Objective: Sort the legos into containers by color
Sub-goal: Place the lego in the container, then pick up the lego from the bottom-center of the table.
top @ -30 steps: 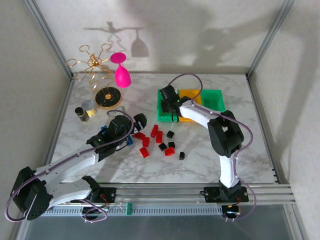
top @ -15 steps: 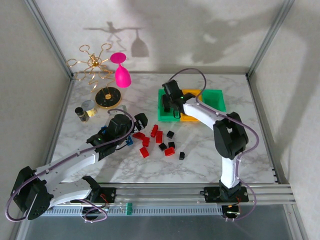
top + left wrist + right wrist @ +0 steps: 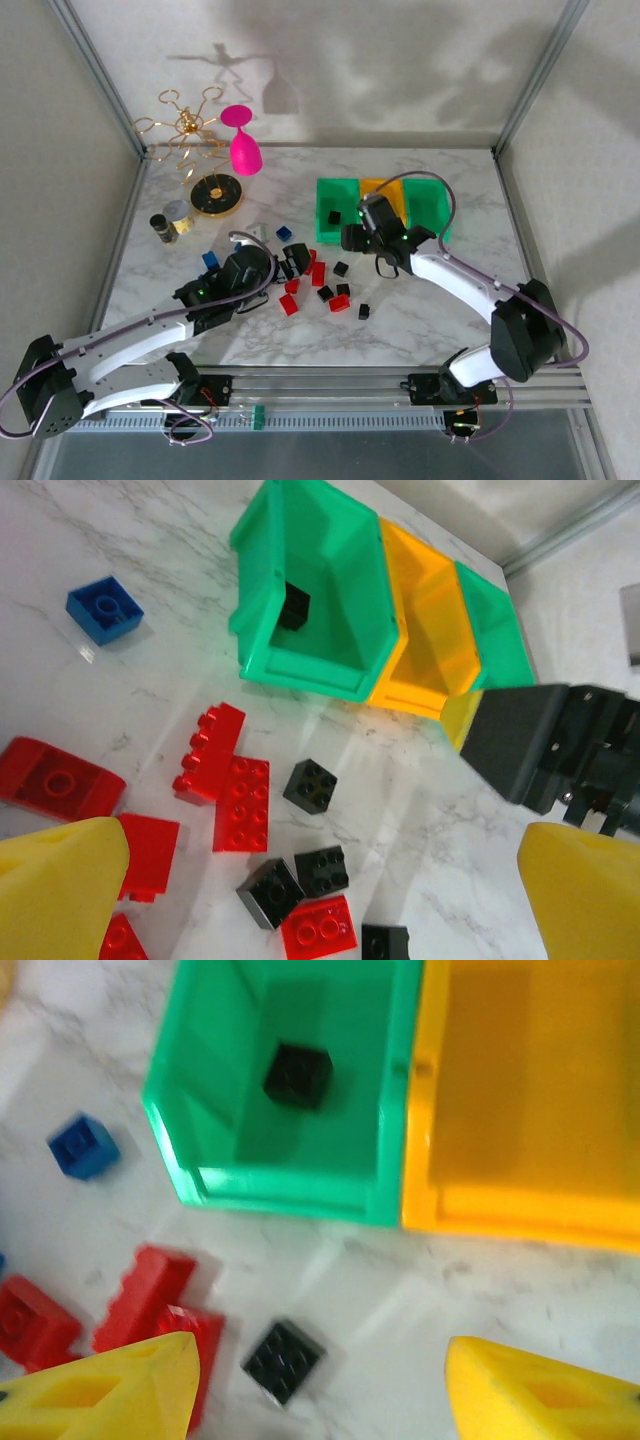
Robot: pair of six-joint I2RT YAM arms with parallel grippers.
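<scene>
One black lego (image 3: 298,1073) lay in the green bin (image 3: 280,1192) ahead of the right gripper (image 3: 318,1385), seemingly marking black's bin, so its spread, empty fingers hung over another black lego (image 3: 283,1360), while the left gripper (image 3: 320,890), likewise spread and empty, hovered above red legos (image 3: 240,802).

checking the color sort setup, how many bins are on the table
3, side by side at the far side of the table: left green bin, middle orange-yellow bin, right green bin. None look hidden.
</scene>
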